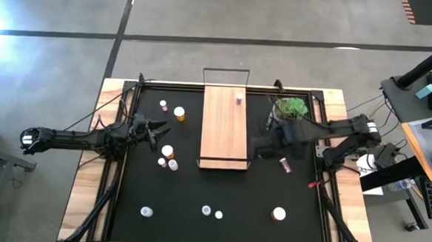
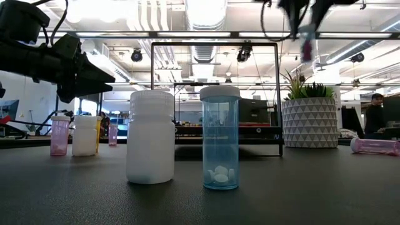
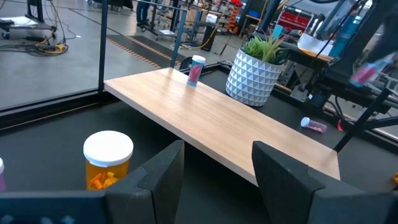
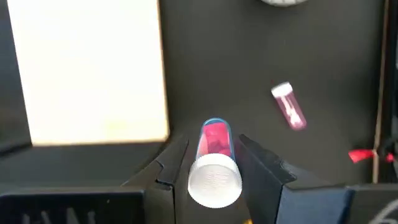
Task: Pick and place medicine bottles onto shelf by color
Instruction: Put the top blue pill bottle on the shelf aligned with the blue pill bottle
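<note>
A: Right gripper (image 4: 213, 163)?
B: Clenched on a blue clear-plastic bottle w/ pink contents and white cap (image 4: 214, 165), held up over the black mat (image 1: 220, 188), just beside the near right corner of the long light-wood shelf (image 1: 224, 126).
A: Left gripper (image 3: 214, 165)?
B: Fingers apart, holding nothing, left of the shelf, near an orange bottle w/ white cap (image 3: 107, 158).
A: On the shelf?
B: One small blue bottle w/ pink contents (image 1: 238, 99) upright at the far end. A pink bottle (image 4: 290, 106) lies flat on the mat.

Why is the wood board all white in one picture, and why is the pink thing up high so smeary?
In the right wrist view, glare washes the shelf out to white; in the low view, the pink-filled blue bottle held high looks blurred.
</note>
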You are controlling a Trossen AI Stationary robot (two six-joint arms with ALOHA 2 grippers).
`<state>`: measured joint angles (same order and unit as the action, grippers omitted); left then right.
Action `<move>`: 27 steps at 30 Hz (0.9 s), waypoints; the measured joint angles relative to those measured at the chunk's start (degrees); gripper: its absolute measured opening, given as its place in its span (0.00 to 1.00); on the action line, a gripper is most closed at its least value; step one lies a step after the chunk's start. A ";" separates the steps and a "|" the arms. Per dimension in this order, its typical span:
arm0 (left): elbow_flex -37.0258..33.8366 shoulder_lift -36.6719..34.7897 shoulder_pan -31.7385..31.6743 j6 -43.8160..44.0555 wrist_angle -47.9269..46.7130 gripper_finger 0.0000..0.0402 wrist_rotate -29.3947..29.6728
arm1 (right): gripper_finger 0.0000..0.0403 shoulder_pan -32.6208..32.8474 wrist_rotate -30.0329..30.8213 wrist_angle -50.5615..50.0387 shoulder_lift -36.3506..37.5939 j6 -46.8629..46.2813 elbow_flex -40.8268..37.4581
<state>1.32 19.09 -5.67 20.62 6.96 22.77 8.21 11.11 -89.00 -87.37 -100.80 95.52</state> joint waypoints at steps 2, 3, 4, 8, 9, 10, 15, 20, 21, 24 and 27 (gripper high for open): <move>0.00 0.00 0.01 -0.01 0.00 0.43 0.00 | 0.27 -3.56 -0.31 0.77 -1.26 3.33 0.82; 0.00 0.00 0.00 0.00 0.00 0.43 0.01 | 0.27 -5.21 -0.42 1.50 -1.90 4.91 1.25; 0.00 0.00 0.02 -0.01 0.00 0.43 0.00 | 0.27 -6.85 -0.44 2.33 -2.68 6.54 1.76; 0.00 0.00 0.00 -0.01 0.00 0.43 0.02 | 0.27 -13.44 -0.76 7.11 -6.67 12.02 4.17; 0.00 0.00 0.01 0.00 0.00 0.43 0.00 | 0.27 -14.99 -1.15 8.19 -7.84 13.02 4.95; 0.00 0.00 0.02 -0.02 -0.01 0.43 0.00 | 0.27 -16.47 -1.82 9.31 -9.11 13.94 5.73; 0.00 0.00 0.02 -0.01 0.00 0.43 0.00 | 0.27 -22.69 -4.89 11.76 -17.62 17.53 11.63; 0.00 0.00 0.00 -0.02 0.00 0.43 0.02 | 0.27 -27.15 -9.19 11.43 -27.17 21.34 21.91; 0.00 0.00 0.00 -0.02 0.00 0.43 0.02 | 0.27 -27.74 -9.55 11.05 -28.77 21.34 23.98; 0.00 0.00 0.00 -0.01 0.00 0.43 0.00 | 0.29 -29.18 -9.57 7.78 -32.94 20.24 29.92; 0.00 0.00 0.01 -0.02 0.00 0.43 0.02 | 0.29 -30.37 -9.47 5.77 -35.86 17.21 34.69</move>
<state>1.32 19.09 -5.67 20.61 6.96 22.78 -22.16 1.64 -83.23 -123.23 -83.59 130.21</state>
